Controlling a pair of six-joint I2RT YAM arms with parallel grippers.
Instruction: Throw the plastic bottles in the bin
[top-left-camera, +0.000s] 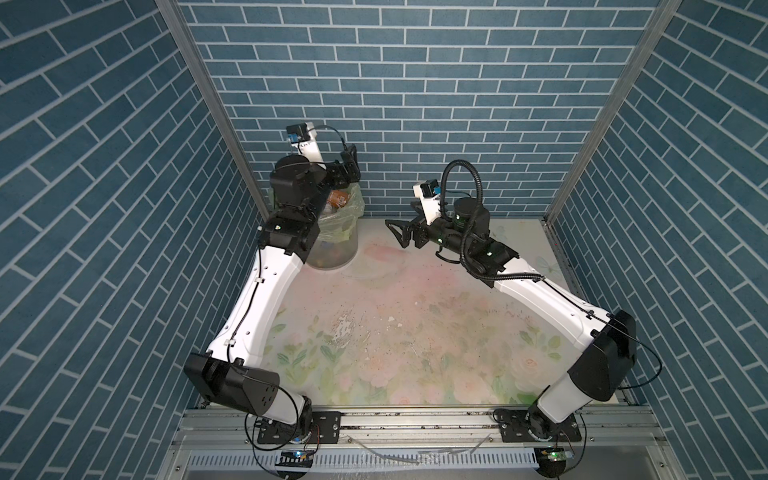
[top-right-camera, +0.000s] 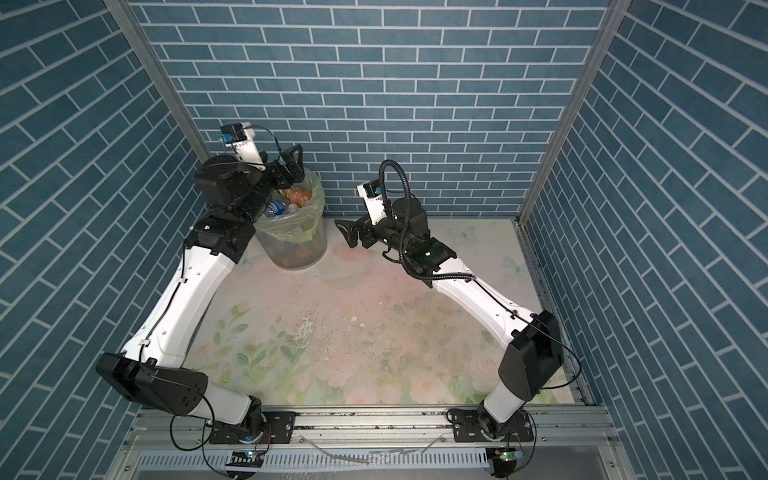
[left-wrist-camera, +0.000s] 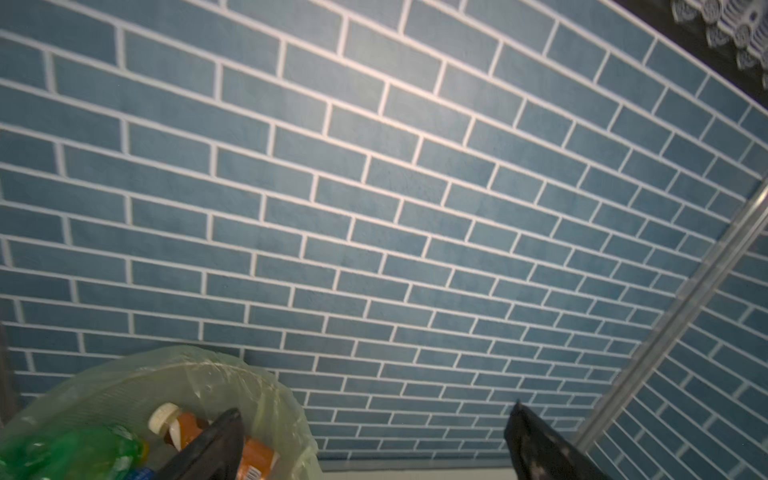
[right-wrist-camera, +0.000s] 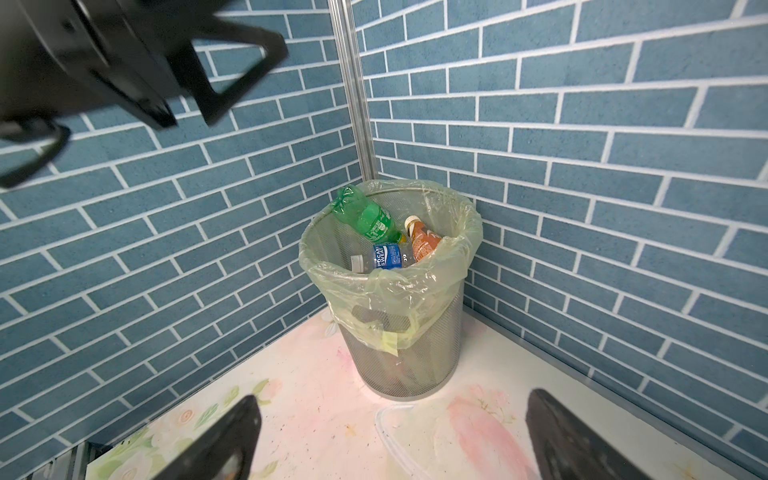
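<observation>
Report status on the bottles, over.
Left gripper open, empty, above the bin. Right gripper open, empty, facing it. Plastic bottles in bin, none seen on table. Nothing in the way.

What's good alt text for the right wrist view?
A bag-lined mesh bin stands in the corner of blue brick walls, holding a green bottle, a blue-labelled bottle and an orange bottle. The right gripper, open, faces it.

- The bin (top-right-camera: 293, 249) is set in the table's (top-right-camera: 374, 332) back left corner.
- The plastic bottles (right-wrist-camera: 388, 253) are piled inside it.
- The left gripper (top-right-camera: 292, 162) is positioned above it, the right gripper (top-right-camera: 348, 235) to its right.
</observation>
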